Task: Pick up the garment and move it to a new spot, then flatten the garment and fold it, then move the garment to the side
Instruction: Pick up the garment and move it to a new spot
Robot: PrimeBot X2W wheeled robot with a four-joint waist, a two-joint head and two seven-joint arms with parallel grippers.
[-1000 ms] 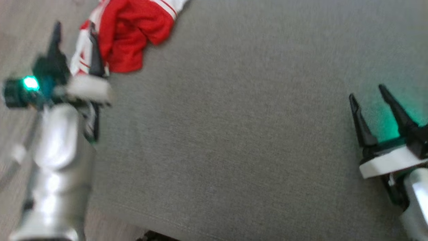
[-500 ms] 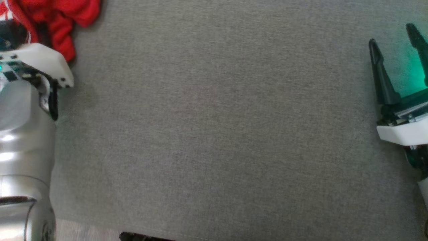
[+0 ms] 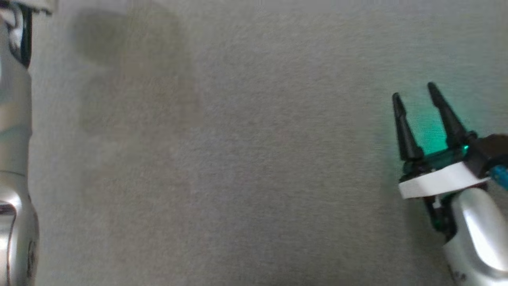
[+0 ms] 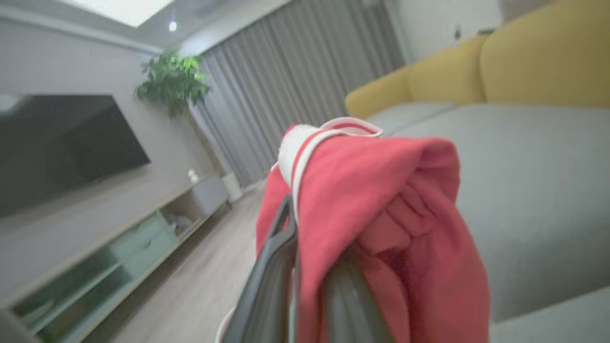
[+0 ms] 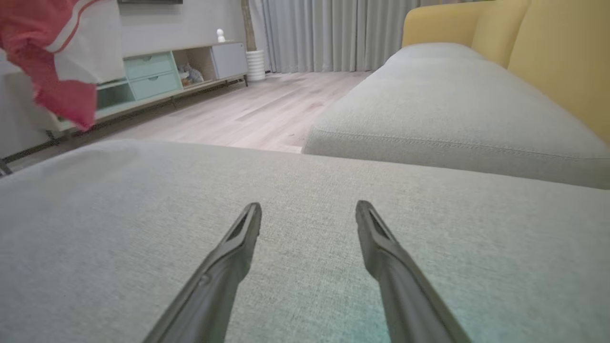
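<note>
the left pincer (image 4: 307,247) is pinched shut on the garment (image 4: 381,200), a red one with white bands. the cloth hangs over both dark fingers (image 4: 272,267) in a loose bunch, up in the air and not touching anything below. the right pincer (image 5: 309,207) is wide and holds nothing; it sits low over the grey cushion (image 5: 119,228). i think the step now is carrying the garment to a new spot, and the bare middle of the cushion looks like a good place. to do it well, the left arm (image 3: 14,139) should move slow and smooth so the bunch does not swing or slip out, since only a small fold seems to be held. it should bring the garment low over the cushion before it lets go, so the cloth lands in a soft heap and not half off the edge. the right pincer should keep out of the way, or wait close by to catch a loose corner for the flattening. past the cushion is a long grey seat (image 5: 452,109) with a yellow back (image 5: 562,62), then a pale wood floor (image 5: 248,114), a low cabinet (image 5: 157,78) with green drawers, grey curtains (image 5: 329,33), a dark tv (image 4: 62,147) and a green plant (image 4: 171,81). i can read no words, names or labels on the garment, the pincers or anything in the room.
</note>
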